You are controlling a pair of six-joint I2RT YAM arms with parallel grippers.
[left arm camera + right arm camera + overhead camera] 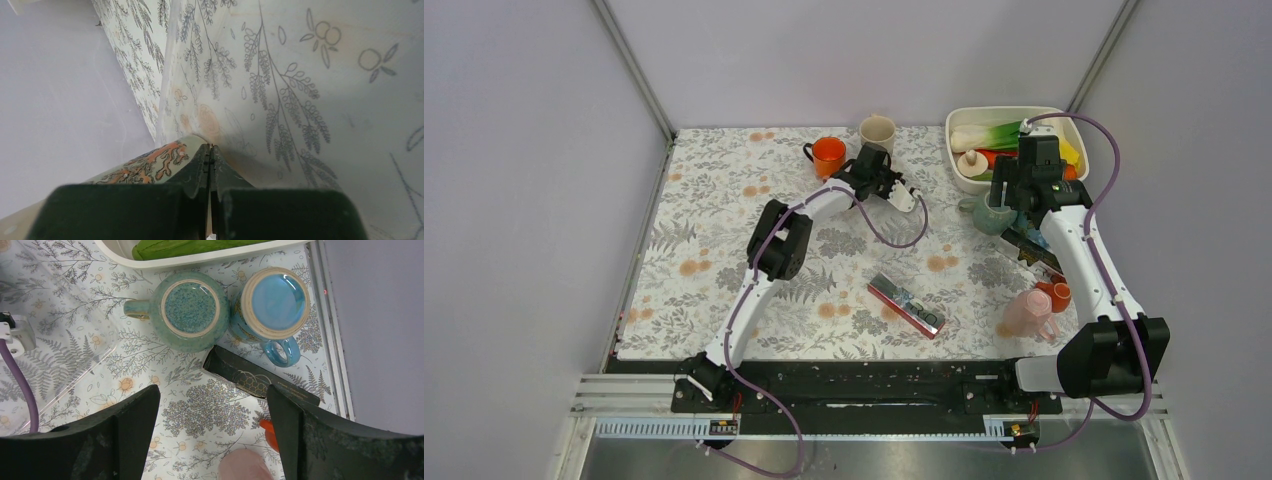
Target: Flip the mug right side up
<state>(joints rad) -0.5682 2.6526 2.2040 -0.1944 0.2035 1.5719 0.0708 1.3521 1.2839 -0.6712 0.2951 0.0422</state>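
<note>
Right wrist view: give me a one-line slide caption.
Open right gripper poised over two upside-down mugs, green mug and blue mug side by side, near a dark box.

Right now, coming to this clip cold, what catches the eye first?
A green mug and a blue mug stand base-up, side by side, by the white tub at the far right, under the open right gripper. The left gripper, shut, sits near an orange mug and a cream mug at the far edge.
</note>
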